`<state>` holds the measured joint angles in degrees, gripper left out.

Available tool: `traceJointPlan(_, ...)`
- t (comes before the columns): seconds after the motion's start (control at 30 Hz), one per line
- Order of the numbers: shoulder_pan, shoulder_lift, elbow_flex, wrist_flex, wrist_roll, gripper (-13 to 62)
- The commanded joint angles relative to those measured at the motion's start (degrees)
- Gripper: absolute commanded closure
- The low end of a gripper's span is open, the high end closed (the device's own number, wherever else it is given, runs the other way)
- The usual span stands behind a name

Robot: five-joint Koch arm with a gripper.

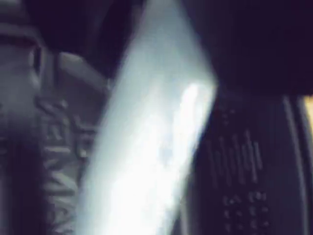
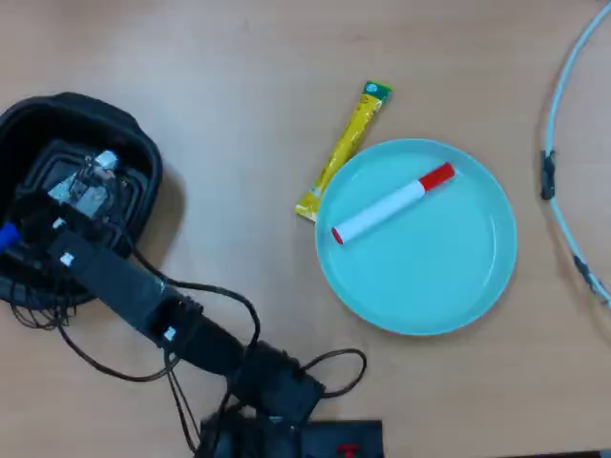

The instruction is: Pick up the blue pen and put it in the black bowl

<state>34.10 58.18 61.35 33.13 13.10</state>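
Observation:
The black bowl [image 2: 134, 143] sits at the left of the overhead view, and my arm reaches into it from the bottom. My gripper [image 2: 69, 198] hangs low over the bowl's ribbed floor, its jaws hidden under the wrist. The blue pen's blue cap [image 2: 8, 236] sticks out at the bowl's left side; the arm covers its barrel. In the wrist view the blue pen [image 1: 151, 147] is a blurred white barrel crossing the frame diagonally, very close, with the embossed floor of the black bowl [image 1: 244, 161] behind it. No view shows whether the jaws grip the barrel.
A round teal plate [image 2: 449, 277] at centre right holds a white marker with a red cap [image 2: 393, 203]. A yellow sachet [image 2: 346, 148] lies beside the plate's upper left. A pale cable [image 2: 563, 143] runs along the right edge. Black wires [image 2: 220, 305] trail from the arm.

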Motion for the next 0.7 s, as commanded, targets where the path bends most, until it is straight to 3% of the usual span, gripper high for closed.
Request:
traceJointPlan(0.0,-0.70,1.23,-2.72,-5.01,-0.62,27.8)
traceJointPlan(0.1,-0.70,1.23,-2.72,-5.01,-0.44,24.2)
traceJointPlan(0.67,-0.26,2.20,-3.43,2.29,-0.62,24.6)
